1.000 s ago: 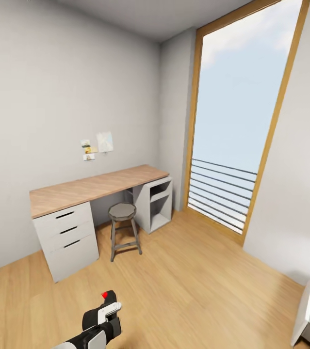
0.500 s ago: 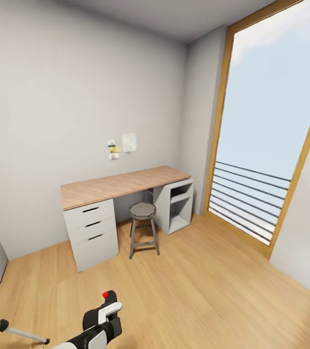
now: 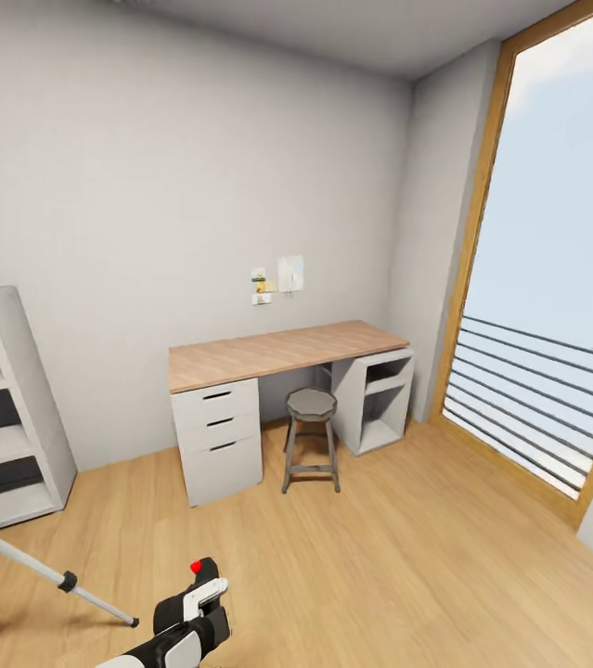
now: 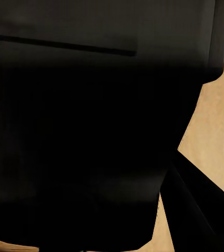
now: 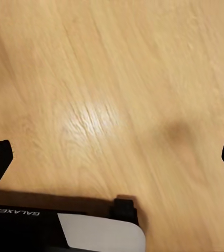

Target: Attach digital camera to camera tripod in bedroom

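Showing near at bottom centre, left pincer, black and white with a red tip; spread cannot be told. Right pincer spread wide, fingertips at opposite frame edges over bare plank floor. Camera tripod: one silver leg slants across floor, near left. Farther left, white shelf. Far wall: wood-topped bench, stool. Right, tall window.

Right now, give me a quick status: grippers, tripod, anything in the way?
Left gripper low in head view, jaw state unclear. Right gripper open over bare floor. Camera tripod: one leg at lower left. Stool and desk well ahead.
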Available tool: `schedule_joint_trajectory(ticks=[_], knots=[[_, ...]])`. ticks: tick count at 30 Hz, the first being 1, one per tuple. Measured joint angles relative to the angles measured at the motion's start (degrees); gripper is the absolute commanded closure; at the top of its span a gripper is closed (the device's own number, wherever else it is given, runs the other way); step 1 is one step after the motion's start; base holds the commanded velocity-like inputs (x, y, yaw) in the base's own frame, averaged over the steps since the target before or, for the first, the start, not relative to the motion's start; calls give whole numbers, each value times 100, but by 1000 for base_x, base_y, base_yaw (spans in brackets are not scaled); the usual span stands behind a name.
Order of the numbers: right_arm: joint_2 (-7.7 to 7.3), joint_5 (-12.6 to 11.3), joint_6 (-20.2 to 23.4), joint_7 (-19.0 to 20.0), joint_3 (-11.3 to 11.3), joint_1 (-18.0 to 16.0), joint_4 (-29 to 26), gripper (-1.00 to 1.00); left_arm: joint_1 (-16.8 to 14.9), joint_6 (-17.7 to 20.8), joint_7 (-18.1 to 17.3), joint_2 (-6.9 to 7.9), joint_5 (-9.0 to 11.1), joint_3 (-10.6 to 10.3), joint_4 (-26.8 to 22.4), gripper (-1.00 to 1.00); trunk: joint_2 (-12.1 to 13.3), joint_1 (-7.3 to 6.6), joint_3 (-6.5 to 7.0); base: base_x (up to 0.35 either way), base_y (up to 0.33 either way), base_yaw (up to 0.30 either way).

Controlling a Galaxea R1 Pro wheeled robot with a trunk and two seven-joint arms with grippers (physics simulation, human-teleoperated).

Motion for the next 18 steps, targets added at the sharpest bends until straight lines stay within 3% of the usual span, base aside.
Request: schedule_joint_trajectory(ticks=[18], knots=[[6,0,0,0,0,0,0,-100,0,0,0,4,24,0,-2,100,0,0,20,0,0,300]])
